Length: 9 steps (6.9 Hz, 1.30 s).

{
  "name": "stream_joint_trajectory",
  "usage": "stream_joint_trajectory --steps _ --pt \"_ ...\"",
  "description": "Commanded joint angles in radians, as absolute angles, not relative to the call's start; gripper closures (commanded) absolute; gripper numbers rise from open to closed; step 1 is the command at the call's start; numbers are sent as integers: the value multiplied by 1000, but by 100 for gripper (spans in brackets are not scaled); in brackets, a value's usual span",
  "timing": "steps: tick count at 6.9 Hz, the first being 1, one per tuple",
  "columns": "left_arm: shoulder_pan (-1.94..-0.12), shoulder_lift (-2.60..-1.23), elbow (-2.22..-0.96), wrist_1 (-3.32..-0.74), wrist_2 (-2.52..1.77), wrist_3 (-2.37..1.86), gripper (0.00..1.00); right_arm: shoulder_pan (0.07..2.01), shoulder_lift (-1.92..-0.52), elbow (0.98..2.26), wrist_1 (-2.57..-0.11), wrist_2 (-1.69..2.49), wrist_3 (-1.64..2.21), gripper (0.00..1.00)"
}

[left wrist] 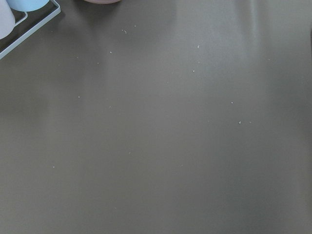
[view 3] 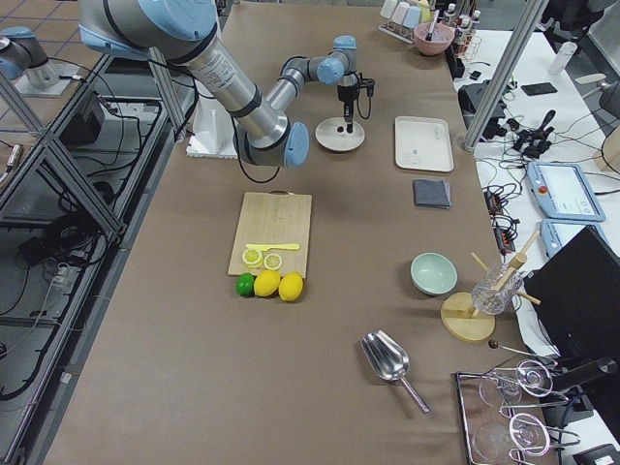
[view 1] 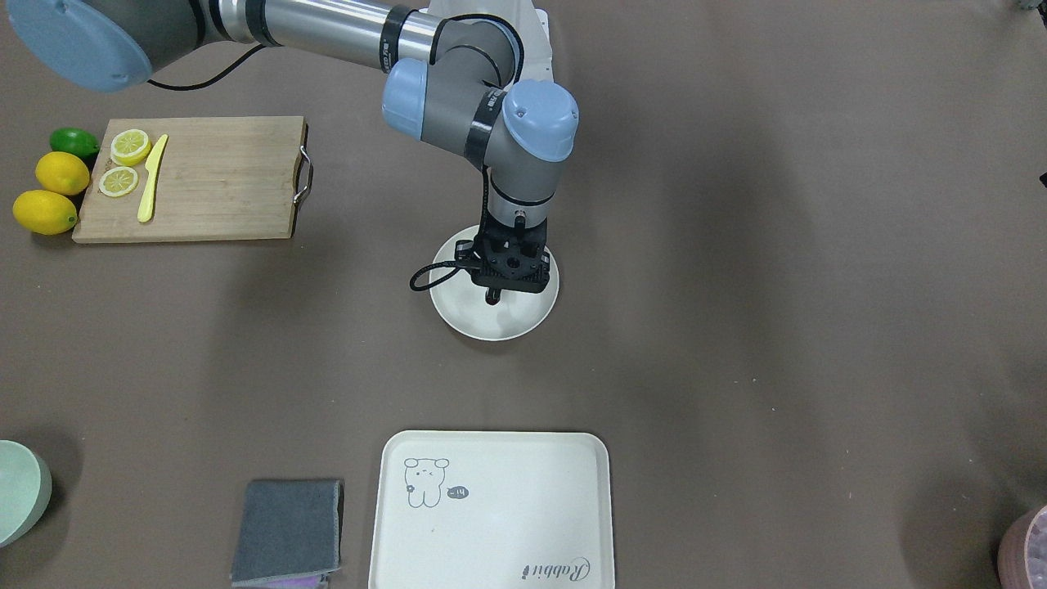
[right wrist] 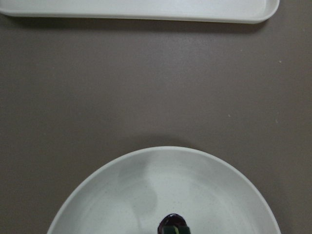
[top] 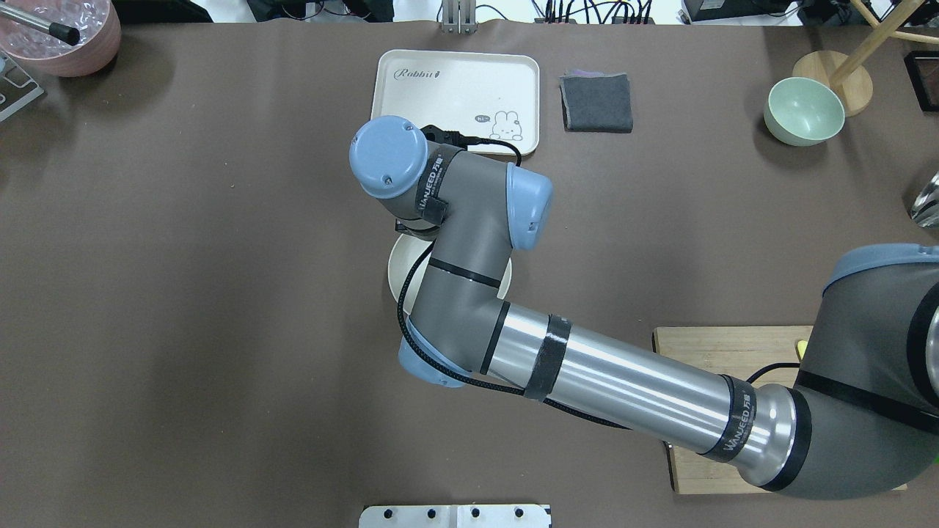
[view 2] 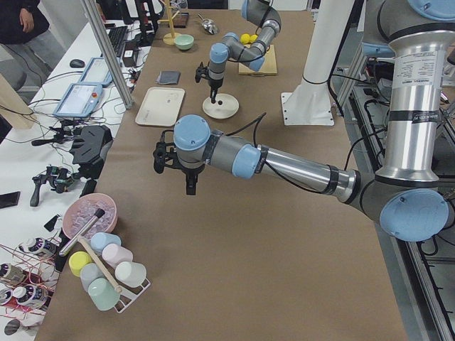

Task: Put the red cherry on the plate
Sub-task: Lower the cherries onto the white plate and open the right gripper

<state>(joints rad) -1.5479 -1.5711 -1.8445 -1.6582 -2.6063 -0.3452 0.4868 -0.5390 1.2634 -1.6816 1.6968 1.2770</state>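
Hanging over the plate [view 1: 458, 315] mid-bench, the right tool [view 1: 493, 296] looked closed, seemingly pinching the red cherry [right wrist: 171, 223] just above the plate's middle. The left tool's opening couldn't be judged.

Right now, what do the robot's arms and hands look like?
Both arms are grey with shiny silver tubes and round light-blue caps on the joints. Black bands carry white lettering. The right hand is black and boxy, with a looping black cable. The left hand looks black too.
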Motion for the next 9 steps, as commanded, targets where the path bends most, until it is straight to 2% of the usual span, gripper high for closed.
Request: stream_joint_trajectory --steps 1,2,3,4,5,6,7,8,9 --pt "-1548 -1572 -1845 -1658 -2608 -347 2 453 -557 1261 -1661 1661 1276 100" --pt "-1549 -1571 -1851 -1661 -2612 -360 2 440 -571 1264 -1625 1655 1281 100" --pt "-1549 -1569 -1862 -1661 -2614 -367 2 440 -569 1270 -1621 1655 1305 84" --pt "-1549 -1569 -1862 -1666 -2614 -379 2 440 -569 1276 -1624 1654 1318 15" --pt "-1549 -1569 -1873 -1664 -2615 -380 2 440 -575 1317 -1637 1655 1318 0" --pt "-1548 -1569 -1867 -1664 -2614 -380 2 448 -589 1403 -1722 1658 1307 0" --pt "-1549 -1569 -1865 -1664 -2609 -377 2 468 -612 1551 -1840 1670 1298 0" --pt "-1549 -1569 -1867 -1664 -2609 -377 2 527 -674 1727 -1941 1749 1243 0" --pt "-1549 -1571 -1870 -1664 -2609 -379 2 616 -807 1914 -1992 1826 1144 0"
